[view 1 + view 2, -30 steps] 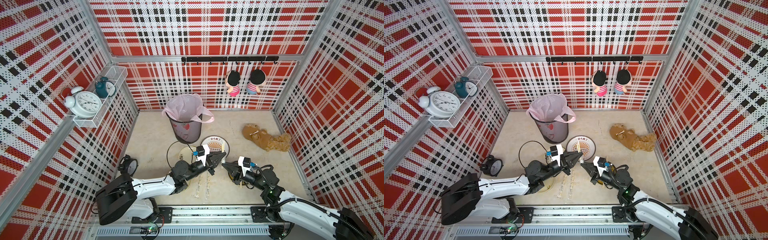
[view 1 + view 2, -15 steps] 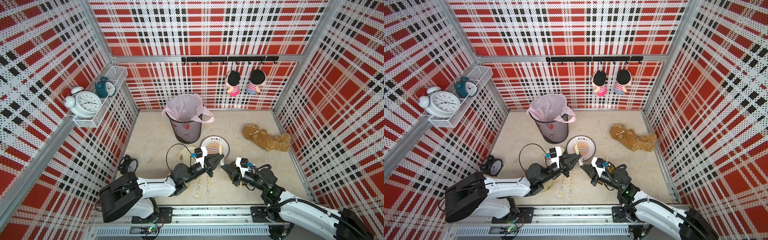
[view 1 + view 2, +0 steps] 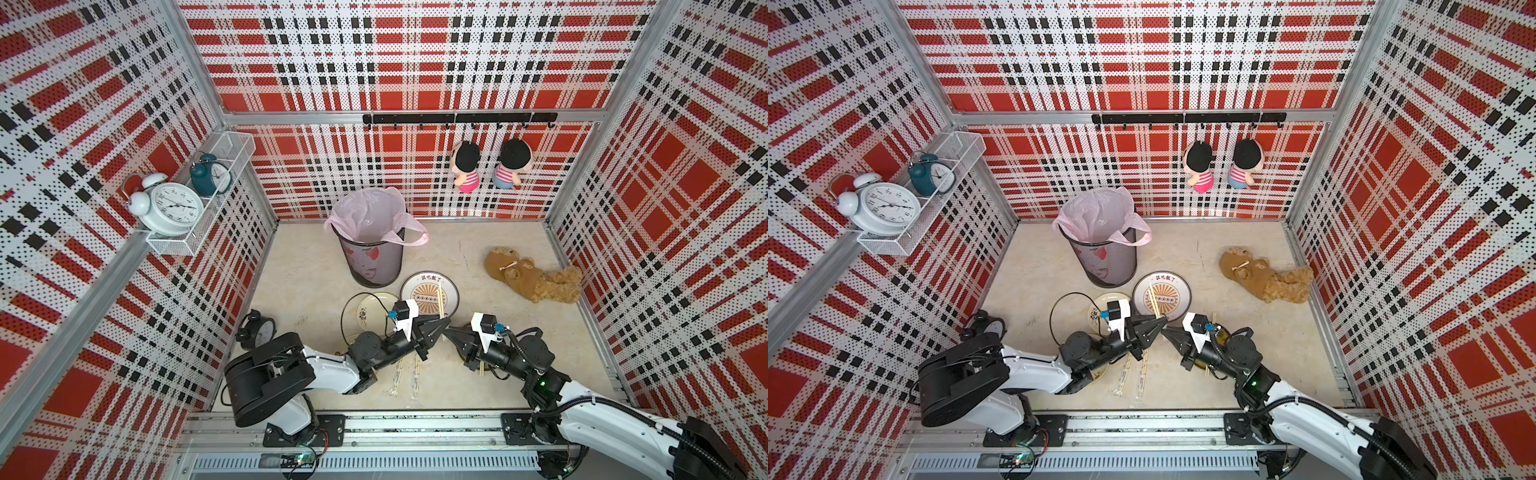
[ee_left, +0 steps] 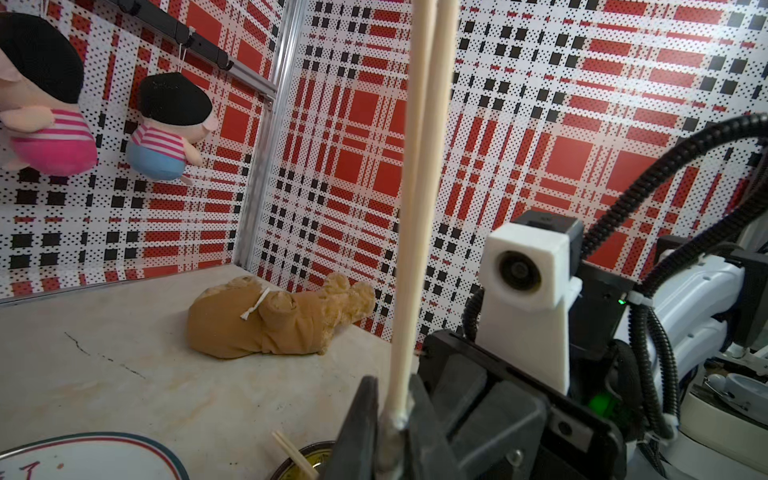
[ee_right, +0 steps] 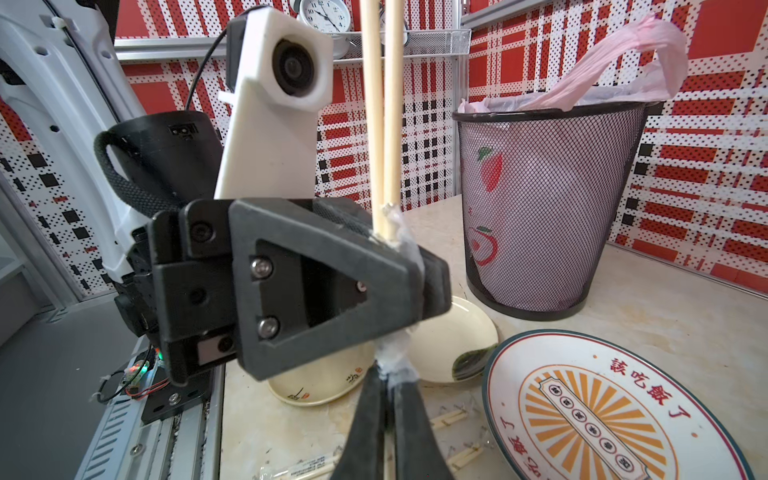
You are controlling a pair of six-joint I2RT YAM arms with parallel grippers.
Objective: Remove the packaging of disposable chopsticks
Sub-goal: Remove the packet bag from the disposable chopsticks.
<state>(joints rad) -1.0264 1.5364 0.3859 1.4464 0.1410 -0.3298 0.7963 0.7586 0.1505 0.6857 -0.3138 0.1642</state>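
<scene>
Near the plate (image 3: pixel 451 291), we noted left gripper (image 4: pixel 392 415) clamping the upright chopsticks (image 4: pixel 419 166), right gripper (image 5: pixel 386 419) pinching the packaging (image 5: pixel 395 365) directly beneath.

The left arm's black tool (image 3: pixel 438 328) has shifted toward the grey metal rail (image 3: pixel 415 419) at the table's front and met the right arm's black tool (image 3: pixel 449 332). The gap between their tips a second ago has closed, and they now almost touch. The right tool has stayed nearly still.
</scene>
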